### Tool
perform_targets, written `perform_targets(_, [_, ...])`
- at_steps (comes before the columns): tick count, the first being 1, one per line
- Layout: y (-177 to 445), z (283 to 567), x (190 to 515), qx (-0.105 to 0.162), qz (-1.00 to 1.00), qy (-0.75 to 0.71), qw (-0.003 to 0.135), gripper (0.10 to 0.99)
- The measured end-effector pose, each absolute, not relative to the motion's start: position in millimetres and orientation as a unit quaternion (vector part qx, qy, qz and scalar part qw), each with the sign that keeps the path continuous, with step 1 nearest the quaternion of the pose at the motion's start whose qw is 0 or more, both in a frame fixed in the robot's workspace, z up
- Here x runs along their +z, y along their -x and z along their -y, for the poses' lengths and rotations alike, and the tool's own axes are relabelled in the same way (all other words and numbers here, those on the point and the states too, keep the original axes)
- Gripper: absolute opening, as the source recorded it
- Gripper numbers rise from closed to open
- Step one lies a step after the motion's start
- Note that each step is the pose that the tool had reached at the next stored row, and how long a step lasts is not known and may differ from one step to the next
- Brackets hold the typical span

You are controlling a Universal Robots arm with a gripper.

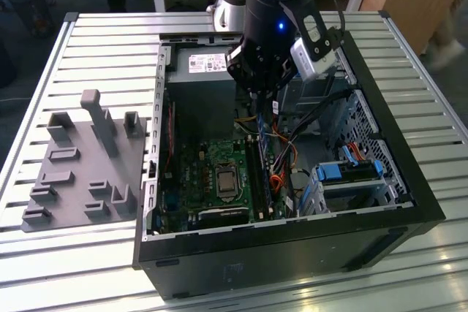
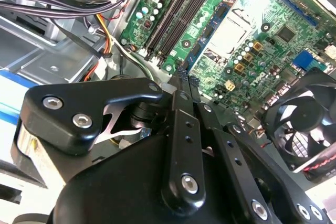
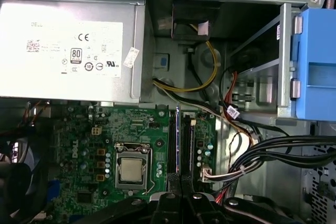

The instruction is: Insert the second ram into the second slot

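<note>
First wrist view shows the second ram (image 3: 177,142) edge-on; second wrist view, the pincer (image 2: 181,80) clamped on it.

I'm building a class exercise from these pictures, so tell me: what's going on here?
A robot arm has reached into an open computer case. Its gripper hangs over the memory slots, which lie beside the processor socket on the green motherboard. One thin dark blue memory stick is held on edge in the gripper above those slots. The gripper is not carrying another stick.
</note>
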State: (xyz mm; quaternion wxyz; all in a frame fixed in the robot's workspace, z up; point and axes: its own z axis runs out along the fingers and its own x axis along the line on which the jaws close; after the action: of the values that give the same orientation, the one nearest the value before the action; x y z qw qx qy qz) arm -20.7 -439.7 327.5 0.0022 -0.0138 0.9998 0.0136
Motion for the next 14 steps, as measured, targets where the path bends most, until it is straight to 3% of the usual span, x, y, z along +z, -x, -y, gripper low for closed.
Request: perform_targets(14, [20.6,440.3,319.7,0.015,-1.000,-0.023,0.000,0.114])
